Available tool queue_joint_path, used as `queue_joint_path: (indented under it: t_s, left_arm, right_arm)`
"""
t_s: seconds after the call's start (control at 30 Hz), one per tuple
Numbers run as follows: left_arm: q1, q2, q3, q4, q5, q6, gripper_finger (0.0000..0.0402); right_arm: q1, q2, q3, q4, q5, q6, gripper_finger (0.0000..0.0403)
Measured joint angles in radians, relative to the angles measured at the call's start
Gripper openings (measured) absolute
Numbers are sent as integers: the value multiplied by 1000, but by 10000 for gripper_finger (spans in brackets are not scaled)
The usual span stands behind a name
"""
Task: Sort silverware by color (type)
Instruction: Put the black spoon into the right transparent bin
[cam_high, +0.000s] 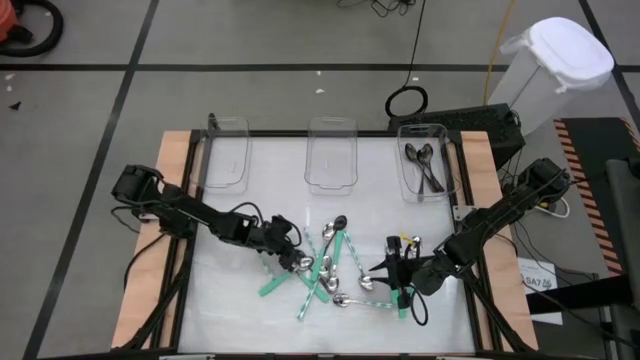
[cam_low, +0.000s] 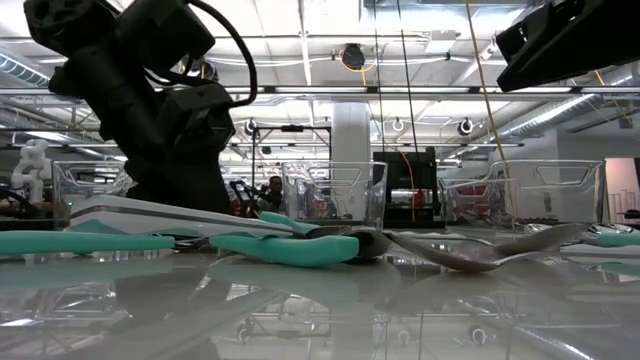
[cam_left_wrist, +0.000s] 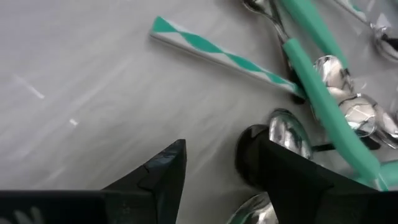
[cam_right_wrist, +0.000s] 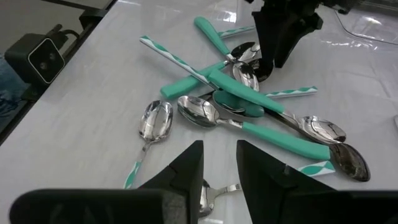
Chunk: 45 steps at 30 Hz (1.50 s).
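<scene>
A printed label is showing beside the table's right edge as two arms are working over a pile of spoons lying on the white table, toward its near edge. The left gripper is hovering at the pile's left side, fingers half open and holding nothing. The right gripper is sitting just right of the pile, its fingers narrowly parted and empty. Dark spoons are lying in the right bin; the middle bin and left bin are standing beyond the pile, with bare tabletop between.
</scene>
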Motion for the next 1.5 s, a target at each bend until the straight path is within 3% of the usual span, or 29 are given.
queue_joint_path:
  t_s: [0.27,0.6,0.93,1.27,1.5]
  left_arm:
    - [1,40,1,88,11,17,202]
    - [1,36,0,84,77,78,199]
    - [-6,36,-1,76,107,144,119]
    - [-16,37,-2,85,71,147,18]
    - [-14,30,-1,107,33,149,10]
  right_arm:
    - [0,0,0,0,0,0,93]
    - [0,0,0,0,0,-3,93]
    - [0,0,0,-1,0,-11,93]
    - [0,0,0,-1,0,-18,93]
    - [0,0,0,-1,0,-18,93]
